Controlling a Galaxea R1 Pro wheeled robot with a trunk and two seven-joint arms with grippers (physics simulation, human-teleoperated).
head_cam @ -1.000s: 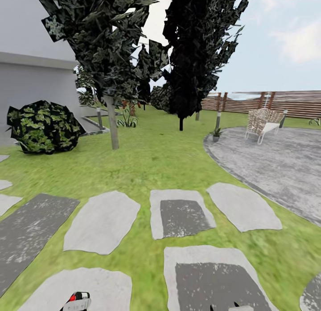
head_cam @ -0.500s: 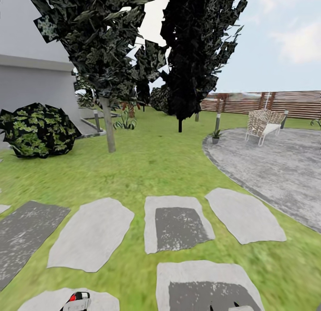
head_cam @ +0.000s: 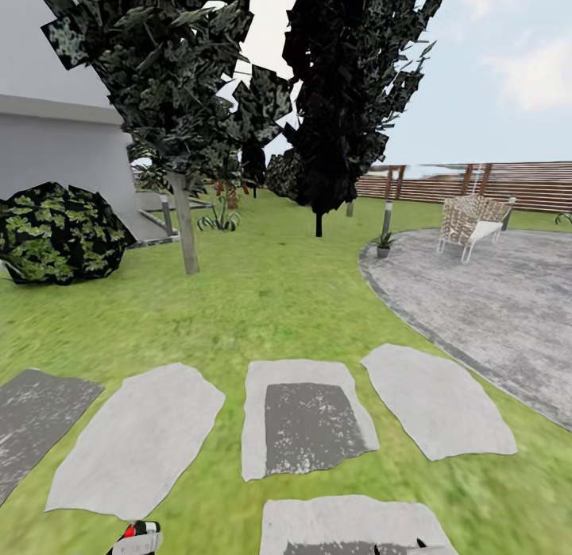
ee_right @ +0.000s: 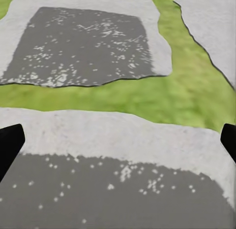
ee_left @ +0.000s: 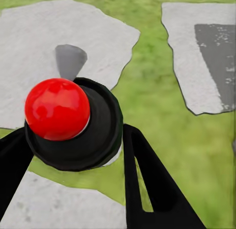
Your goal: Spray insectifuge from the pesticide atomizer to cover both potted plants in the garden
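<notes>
- Pesticide atomizer (ee_left: 73, 123), a small black bottle with a round red cap, sits clamped between the two black fingers of the left gripper (ee_left: 73, 155), so the pick-up looks done.
- Right gripper (ee_right: 118, 140): its dark fingertips sit at the far edges of its wrist view, spread wide with nothing between them, over a grey stepping stone (ee_right: 118, 140).
- In the head view the bottle's red tip (head_cam: 129, 531) pokes up at the bottom edge, above the green lawn (head_cam: 262, 300).
- The stepping stones (head_cam: 306, 428) have slid lower in the head view than a second ago and the trees sit nearer: the robot is rolling forward.
- One small potted plant (head_cam: 384, 243) stands at the rim of the round grey paved patch (head_cam: 492, 300), well ahead; spraying has not begun.
</notes>
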